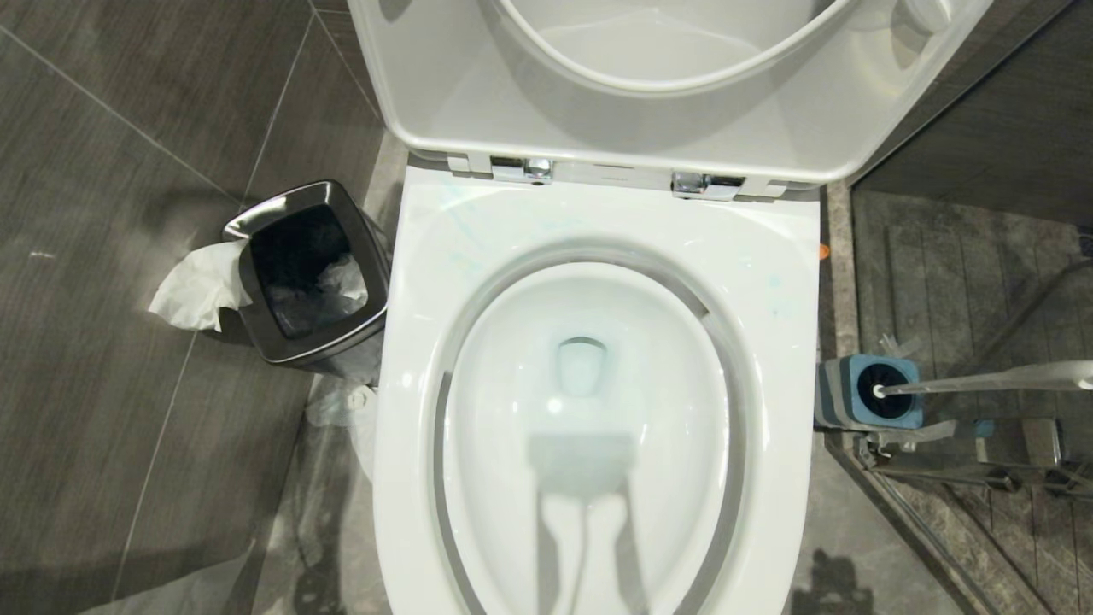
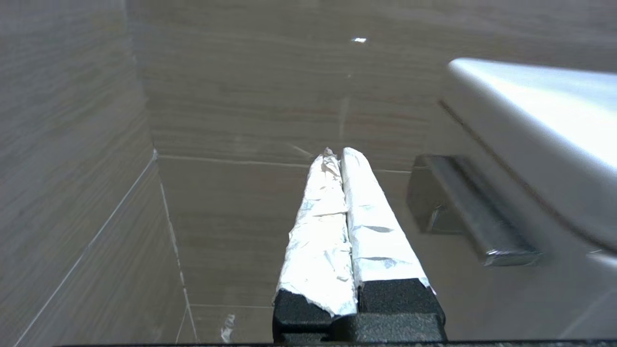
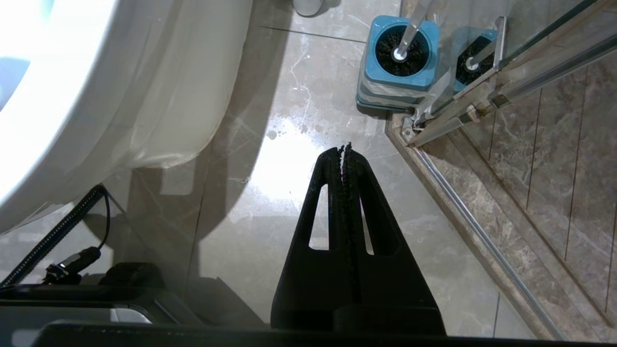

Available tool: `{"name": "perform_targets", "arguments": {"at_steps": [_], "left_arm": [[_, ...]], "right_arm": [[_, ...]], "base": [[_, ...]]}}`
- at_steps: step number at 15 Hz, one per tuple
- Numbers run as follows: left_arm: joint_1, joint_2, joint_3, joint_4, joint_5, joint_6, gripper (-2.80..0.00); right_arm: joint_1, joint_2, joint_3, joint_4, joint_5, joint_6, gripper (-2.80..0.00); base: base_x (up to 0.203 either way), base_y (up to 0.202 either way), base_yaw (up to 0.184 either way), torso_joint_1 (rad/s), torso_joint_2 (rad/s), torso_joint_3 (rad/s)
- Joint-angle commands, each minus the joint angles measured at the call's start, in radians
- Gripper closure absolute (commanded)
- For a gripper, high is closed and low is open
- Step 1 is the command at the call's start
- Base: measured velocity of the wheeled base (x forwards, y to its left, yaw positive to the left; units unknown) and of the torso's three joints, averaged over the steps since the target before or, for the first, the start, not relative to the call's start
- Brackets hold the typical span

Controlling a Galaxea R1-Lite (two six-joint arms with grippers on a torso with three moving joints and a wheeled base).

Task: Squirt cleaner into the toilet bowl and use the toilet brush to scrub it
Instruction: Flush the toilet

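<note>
White ceramic of the toilet bowl fills the head view, seat and lid raised and cut off at the top. The toilet brush is seen standing in its blue holder on the floor at the right, its handle tip cut off. Neither arm is shown there. The left gripper, foil-wrapped, has its jaws pressed together on nothing, beside a white fixture. The right gripper hangs over the floor, jaws likewise together and empty.

The tiled floor carries the toilet bowl. Just beside the bowl's left stands a steel bin, tissue draped over its rim. On the right, a blue holder keeps the toilet brush. Beneath the bin lies what looks like clear plastic sheeting.
</note>
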State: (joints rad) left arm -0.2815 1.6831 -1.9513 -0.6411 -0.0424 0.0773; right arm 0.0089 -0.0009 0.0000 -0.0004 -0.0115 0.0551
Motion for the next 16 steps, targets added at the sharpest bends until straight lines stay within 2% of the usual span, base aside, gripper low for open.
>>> {"name": "perform_targets", "arguments": {"at_steps": [1,9,16], "left_arm": [[-0.027,-0.019,0.000,-0.003,-0.002,0.006,0.00],[-0.099,-0.045,0.001,0.024,-0.003,0.035,0.00],[-0.153,0.001,0.002,0.025,0.010,0.041,0.00]], "right_arm": [[0.002,0.001,0.000,-0.001,0.000,0.000,0.00],[0.000,0.001,0.000,-0.001,0.001,-0.001,0.00],[0.001,0.001,0.000,-0.001,0.001,0.000,0.00]], "base": [[0.000,0.000,0.000,0.000,0.00,0.000],[0.000,0.000,0.000,0.000,0.00,0.000],[0.000,0.000,0.000,0.000,0.00,0.000]]}}
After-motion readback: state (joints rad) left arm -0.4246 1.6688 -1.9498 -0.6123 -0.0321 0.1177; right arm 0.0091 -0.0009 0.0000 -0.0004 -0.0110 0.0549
